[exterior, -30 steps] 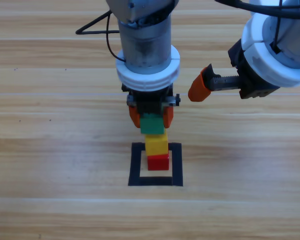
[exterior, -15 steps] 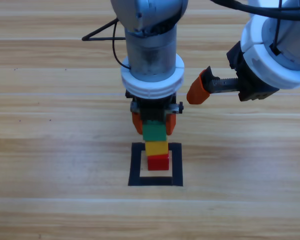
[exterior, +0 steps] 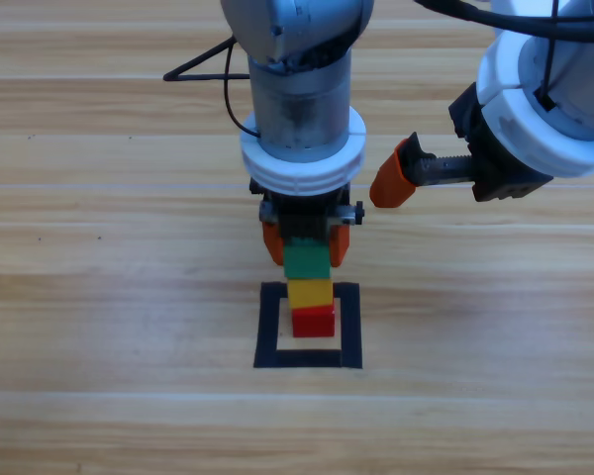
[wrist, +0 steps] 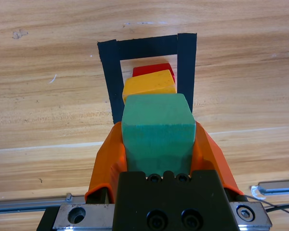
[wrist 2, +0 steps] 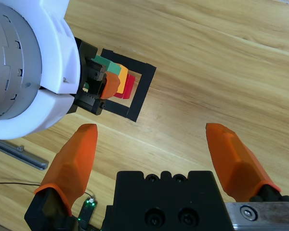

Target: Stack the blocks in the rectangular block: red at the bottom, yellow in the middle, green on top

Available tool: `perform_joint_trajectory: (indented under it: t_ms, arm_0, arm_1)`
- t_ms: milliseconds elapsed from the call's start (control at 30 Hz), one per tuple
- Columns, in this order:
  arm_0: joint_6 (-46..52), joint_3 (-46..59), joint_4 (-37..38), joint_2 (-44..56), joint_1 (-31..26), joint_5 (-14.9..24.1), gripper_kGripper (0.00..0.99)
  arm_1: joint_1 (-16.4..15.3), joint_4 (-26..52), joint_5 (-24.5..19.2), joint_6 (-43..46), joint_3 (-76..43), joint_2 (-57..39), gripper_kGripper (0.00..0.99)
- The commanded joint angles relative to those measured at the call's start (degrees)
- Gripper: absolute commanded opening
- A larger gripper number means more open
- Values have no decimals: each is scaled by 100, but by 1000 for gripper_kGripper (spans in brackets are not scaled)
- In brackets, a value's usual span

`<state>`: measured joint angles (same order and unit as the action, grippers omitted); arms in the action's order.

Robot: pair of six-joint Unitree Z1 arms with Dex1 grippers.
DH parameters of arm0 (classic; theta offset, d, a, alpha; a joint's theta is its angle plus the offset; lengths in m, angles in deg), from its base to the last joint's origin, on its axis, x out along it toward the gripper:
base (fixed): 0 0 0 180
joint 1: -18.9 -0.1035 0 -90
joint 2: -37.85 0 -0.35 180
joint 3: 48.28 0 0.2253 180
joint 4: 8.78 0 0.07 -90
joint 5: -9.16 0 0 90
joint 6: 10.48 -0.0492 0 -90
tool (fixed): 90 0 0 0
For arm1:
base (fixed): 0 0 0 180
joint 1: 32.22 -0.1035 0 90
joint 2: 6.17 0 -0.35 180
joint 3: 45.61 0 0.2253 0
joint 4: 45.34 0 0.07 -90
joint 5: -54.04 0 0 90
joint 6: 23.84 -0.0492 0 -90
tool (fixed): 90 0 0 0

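Presently, the left gripper (exterior: 305, 244) is seen near table centre, pointed down, w/ its orange jaws pressed against both sides of the green cube (exterior: 306, 261). In the left wrist view the green cube (wrist: 157, 132) is pinched between the two jaws, one on each side face, the top face showing.

The green cube is positioned directly over the yellow cube (exterior: 311, 293); contact betw. the two cannot be confirmed from the high view. In the wrist view the yellow cube (wrist: 149, 85) is seen just beyond the green one, roughly in line, its edges turned slightly off those of the green cube.

The yellow cube is seated on the red cube (exterior: 314, 321). The red cube (wrist: 153, 70) is seen only as a narrow strip past the yellow one. It is located inside the black tape frame (exterior: 268, 327), toward the far side of the outline, not touching the tape. All three cubes are in one column within the frame's outline.

The right gripper (wrist 2: 158, 159) is held off to the right, well apart from the stack, above the wooden table (exterior: 99, 297). Its jaws are spread wide, w/ nothing betw. them. One orange fingertip (exterior: 393, 180) is seen in the high view, pointed toward the left arm.
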<state>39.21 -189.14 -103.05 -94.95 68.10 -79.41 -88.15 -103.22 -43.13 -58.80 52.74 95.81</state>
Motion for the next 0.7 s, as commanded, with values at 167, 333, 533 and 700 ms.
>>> perform_joint_trajectory:
  t_ms: [167,333,533,700]
  arm_0:
    - [67,-79,-63,-334,134,69,0]
    - [58,-96,-63,-370,134,104,0]
    - [58,-114,-63,-396,134,104,0]
    - [58,-131,-63,-414,134,104,0]
  arm_1:
    - [188,236,23,42,-196,199,990]
    - [188,253,23,42,-196,199,990]
    - [188,253,32,42,-205,199,990]
    - [188,253,32,42,-214,191,990]
